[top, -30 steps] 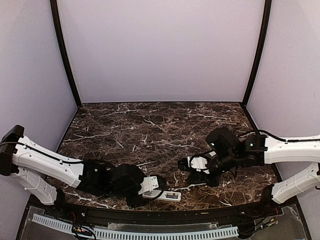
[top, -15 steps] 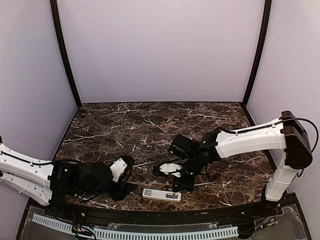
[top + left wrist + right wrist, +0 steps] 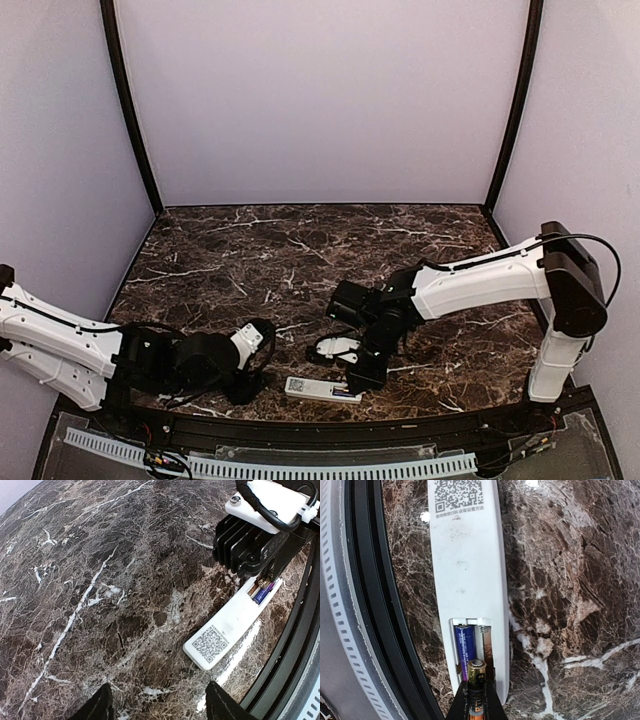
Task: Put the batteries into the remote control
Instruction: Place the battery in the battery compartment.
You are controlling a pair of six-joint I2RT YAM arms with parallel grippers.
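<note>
Marble table (image 3: 300, 250) offering free room up top; remote (image 3: 322, 390) hugging bottom rim. Right gripper (image 3: 476, 705) pinching battery (image 3: 476, 672), closing in since before; left gripper (image 3: 162, 702) hanging wide, empty.

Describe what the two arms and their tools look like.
The left arm and right arm are white shells with black joints and wrists, a thin black cable along each. The left tool has black fingers; the right tool has a black ribbed body under a white plate.
</note>
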